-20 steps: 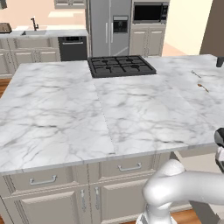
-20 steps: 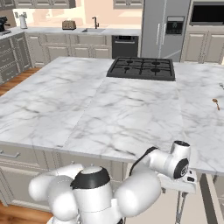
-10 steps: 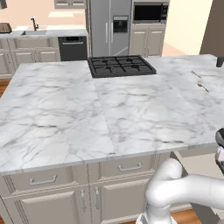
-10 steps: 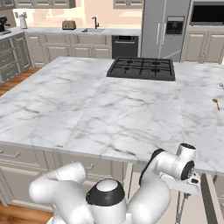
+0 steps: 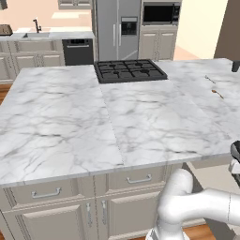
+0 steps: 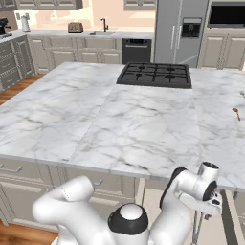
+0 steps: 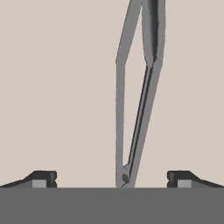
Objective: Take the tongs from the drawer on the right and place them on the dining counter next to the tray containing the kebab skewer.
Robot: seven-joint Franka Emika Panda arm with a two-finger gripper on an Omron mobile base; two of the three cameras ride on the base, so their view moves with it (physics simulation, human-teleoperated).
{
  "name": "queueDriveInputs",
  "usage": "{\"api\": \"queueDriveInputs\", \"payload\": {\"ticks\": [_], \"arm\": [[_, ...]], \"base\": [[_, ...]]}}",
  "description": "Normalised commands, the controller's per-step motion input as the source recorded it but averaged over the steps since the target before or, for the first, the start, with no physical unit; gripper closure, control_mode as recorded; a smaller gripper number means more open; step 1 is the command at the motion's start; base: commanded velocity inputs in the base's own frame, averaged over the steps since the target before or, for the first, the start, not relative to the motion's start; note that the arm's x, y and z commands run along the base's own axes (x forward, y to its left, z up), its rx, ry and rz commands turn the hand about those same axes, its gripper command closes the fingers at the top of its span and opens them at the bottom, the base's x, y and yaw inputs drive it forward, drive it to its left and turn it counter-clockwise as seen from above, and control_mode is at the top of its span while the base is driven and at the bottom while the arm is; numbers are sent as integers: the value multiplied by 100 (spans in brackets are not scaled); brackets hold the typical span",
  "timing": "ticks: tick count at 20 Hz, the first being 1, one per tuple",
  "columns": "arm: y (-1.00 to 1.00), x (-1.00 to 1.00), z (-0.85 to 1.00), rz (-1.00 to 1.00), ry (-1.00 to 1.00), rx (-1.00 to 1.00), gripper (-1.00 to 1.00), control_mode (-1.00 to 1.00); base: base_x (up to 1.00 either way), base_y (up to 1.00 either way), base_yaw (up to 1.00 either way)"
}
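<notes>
Tongs (image 7: pixel 136 100): laid on the pale drawer (image 7: pixel 57 87) floor, running from lower centre to top of the hand view. Gripper (image 7: pixel 112 177): fingers spread wide, astride the joined end. Step judged: grasp approach. Next required: descent, then closure on the tongs.

Hob: black gas hob (image 5: pixel 130 70) set into the far side of the island top.
Fridge: tall steel fridge (image 6: pixel 179 31) against the back wall, with a dispenser panel in its door.
Oven niche: dark built-in microwave (image 5: pixel 161 12) above beige cabinet doors, just right of the fridge.
Dishwasher: dark dishwasher (image 6: pixel 136 50) under the back worktop.
Sink run: black tap (image 6: pixel 103 23) over what looks like a sink; toaster (image 6: pixel 75 27) beside it.
Island cabinets: beige framed fronts with silver bar handles (image 5: pixel 46 193).
Floor: warm brown wood floor (image 6: pixel 19 88).
Walls: pale peach, unevenly lit.
</notes>
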Motion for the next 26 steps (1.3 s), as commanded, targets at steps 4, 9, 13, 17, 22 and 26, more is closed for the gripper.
{"api": "queueDriveInputs", "payload": {"ticks": [4,9,13,17,22,26], "arm": [[-31,22,-23,-10,-2,0,-100,-100],[-28,28,-19,-14,-1,0,-100,-100],[-19,27,-28,-10,0,0,-100,-100],[-4,13,-44,-4,1,0,-100,-100],[-6,12,-46,0,6,0,-100,-100],[-2,9,-38,0,7,0,-100,-100]], "base": [[0,0,0],[0,0,0],[0,0,0],[0,0,0],[0,0,0],[0,0,0]]}}
